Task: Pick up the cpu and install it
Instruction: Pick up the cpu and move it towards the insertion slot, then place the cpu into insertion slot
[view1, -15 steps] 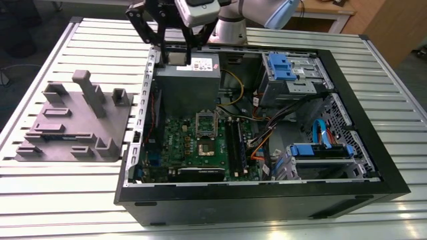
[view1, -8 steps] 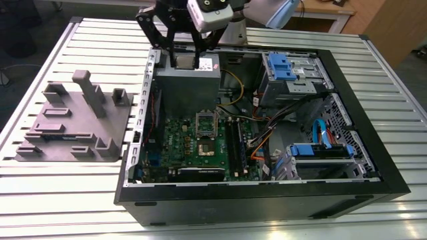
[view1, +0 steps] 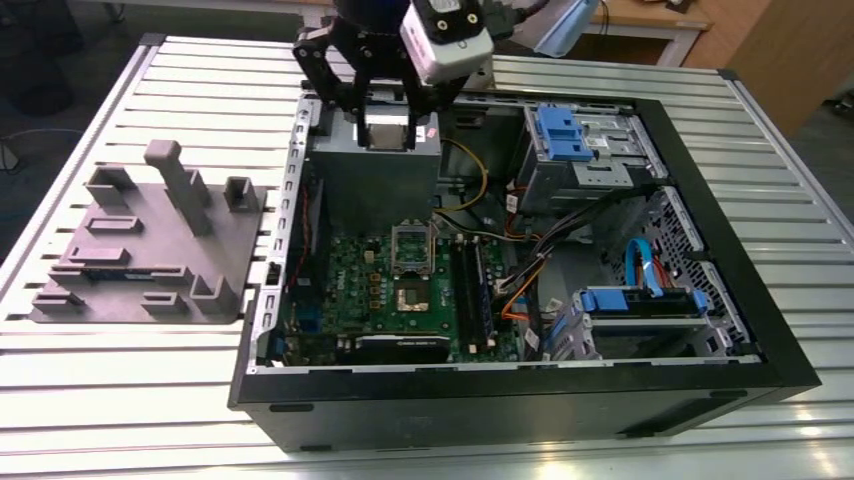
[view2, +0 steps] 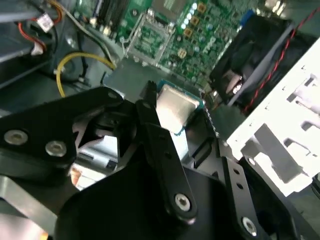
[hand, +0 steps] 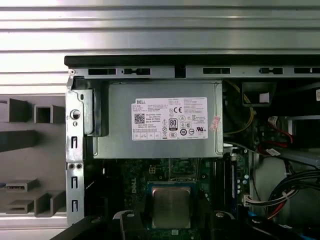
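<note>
The pincer (view1: 382, 125) is clamped on the cpu (hand: 171, 206), above the grey power supply (hand: 160, 127) (far end of the open computer case (view1: 534, 410)).

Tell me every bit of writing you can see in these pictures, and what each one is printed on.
White label on the grey metal power supply box: rows of small print, a square code and round marks; not quoted here.
Green motherboard: white lettering that reads "DELL".
Silver-grey square cpu in the black gripper: no readable print on its top.
</note>
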